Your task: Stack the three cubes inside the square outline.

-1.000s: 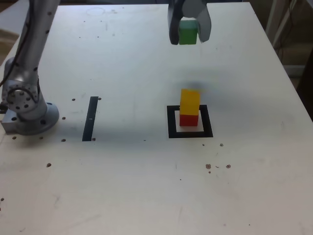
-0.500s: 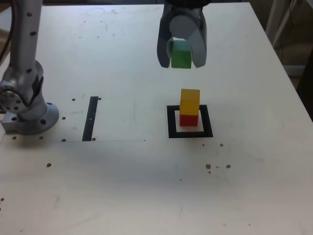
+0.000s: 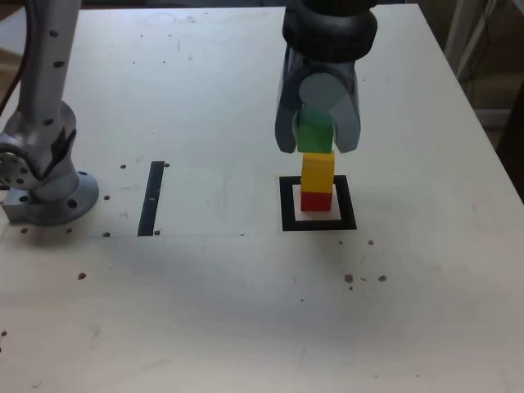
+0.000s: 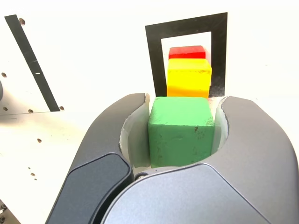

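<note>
The gripper (image 3: 317, 141) held the green cube (image 3: 314, 135) tightly just above the yellow cube (image 3: 318, 171) on the red cube (image 3: 316, 201) inside the square outline (image 3: 287, 205), so I think the next move needed careful lowering and release.

Red cube (image 3: 316, 201) upright inside the black square outline (image 3: 286, 205), slightly right of the table's middle; yellow cube (image 3: 318, 171) stacked squarely on it; green cube (image 3: 314, 136) raised just above the yellow, level.
</note>
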### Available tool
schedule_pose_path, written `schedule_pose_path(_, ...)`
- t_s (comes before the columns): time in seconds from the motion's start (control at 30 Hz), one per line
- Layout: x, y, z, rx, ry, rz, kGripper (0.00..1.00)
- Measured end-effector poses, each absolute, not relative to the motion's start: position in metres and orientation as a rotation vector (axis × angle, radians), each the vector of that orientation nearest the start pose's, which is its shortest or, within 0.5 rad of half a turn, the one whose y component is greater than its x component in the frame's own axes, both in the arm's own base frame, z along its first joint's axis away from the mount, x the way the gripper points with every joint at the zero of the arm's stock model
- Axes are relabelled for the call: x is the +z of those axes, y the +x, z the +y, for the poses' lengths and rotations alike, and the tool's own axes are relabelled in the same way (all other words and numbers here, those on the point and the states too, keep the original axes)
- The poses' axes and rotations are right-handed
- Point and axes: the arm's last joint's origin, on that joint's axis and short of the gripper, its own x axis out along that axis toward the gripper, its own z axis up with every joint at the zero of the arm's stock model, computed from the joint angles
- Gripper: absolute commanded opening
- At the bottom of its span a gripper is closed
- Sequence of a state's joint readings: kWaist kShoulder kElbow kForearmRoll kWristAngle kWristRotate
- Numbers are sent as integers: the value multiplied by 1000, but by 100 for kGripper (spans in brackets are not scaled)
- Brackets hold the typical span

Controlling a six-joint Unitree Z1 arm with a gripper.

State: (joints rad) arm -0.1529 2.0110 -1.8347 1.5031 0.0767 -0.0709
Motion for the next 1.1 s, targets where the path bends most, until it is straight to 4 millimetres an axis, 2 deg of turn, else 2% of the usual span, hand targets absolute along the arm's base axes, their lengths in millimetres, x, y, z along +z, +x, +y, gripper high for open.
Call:
schedule_pose_path(0.5,292,370,-37,-18,131,1691,26)
schedule_pose_path(0.67,291,370,-35,-15,128,1697,28)
schedule_pose_path(0.77,290,369,-35,-15,129,1700,34)
schedule_pose_path(1.1,288,369,-34,-28,126,1709,64)
